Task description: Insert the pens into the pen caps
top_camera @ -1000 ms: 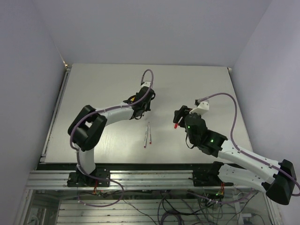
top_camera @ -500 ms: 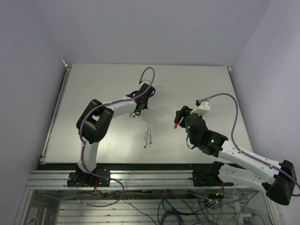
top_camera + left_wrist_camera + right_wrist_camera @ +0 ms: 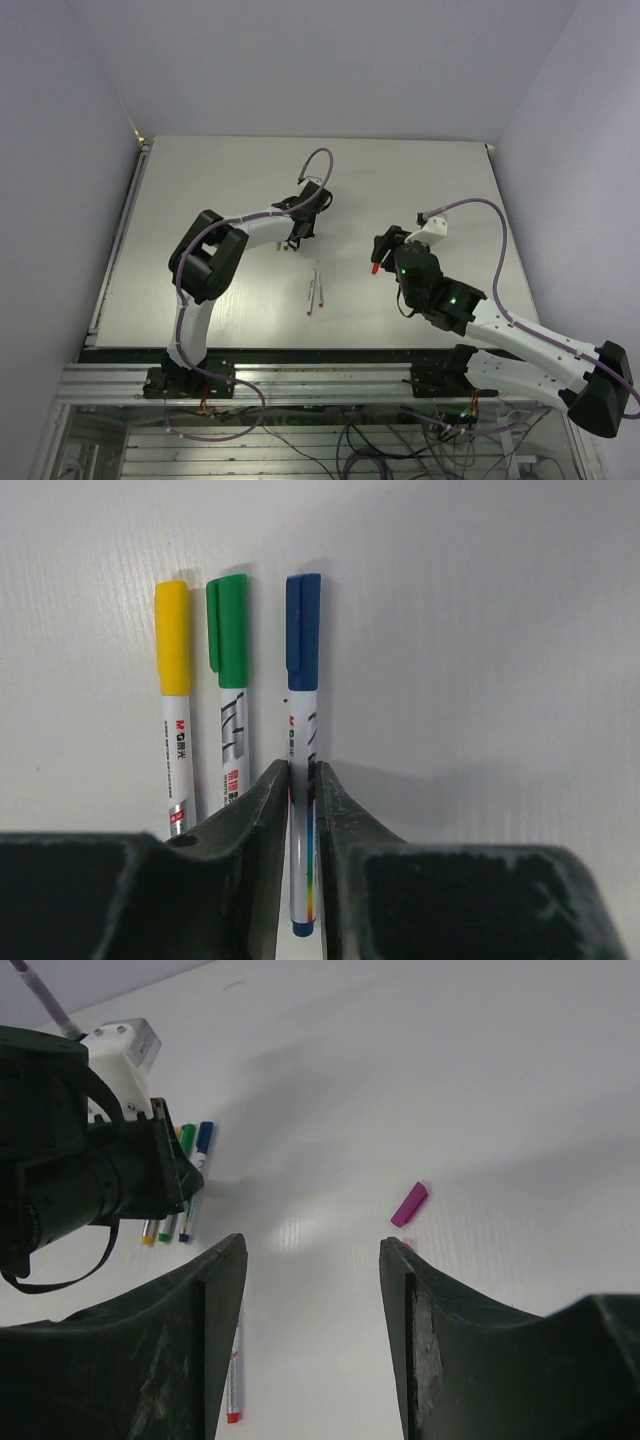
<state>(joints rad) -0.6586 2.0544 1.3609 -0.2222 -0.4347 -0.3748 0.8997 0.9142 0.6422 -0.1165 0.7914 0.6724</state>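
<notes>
Overhead, the left arm has come down lower than a second ago, with the left end effector [image 3: 293,237] low over the desk [image 3: 200,190]; the right end effector [image 3: 380,256] has not shifted.

Left wrist: fingers [image 3: 265,815] are opening around the blue pen [image 3: 302,710] — the green pen [image 3: 230,680] and yellow pen [image 3: 173,680] lie at its 9 o'clock, all three capped.

Right wrist: the end effector is released and holds nothing — a purple cap [image 3: 410,1204] lies on the desk toward 1 o'clock.
</notes>
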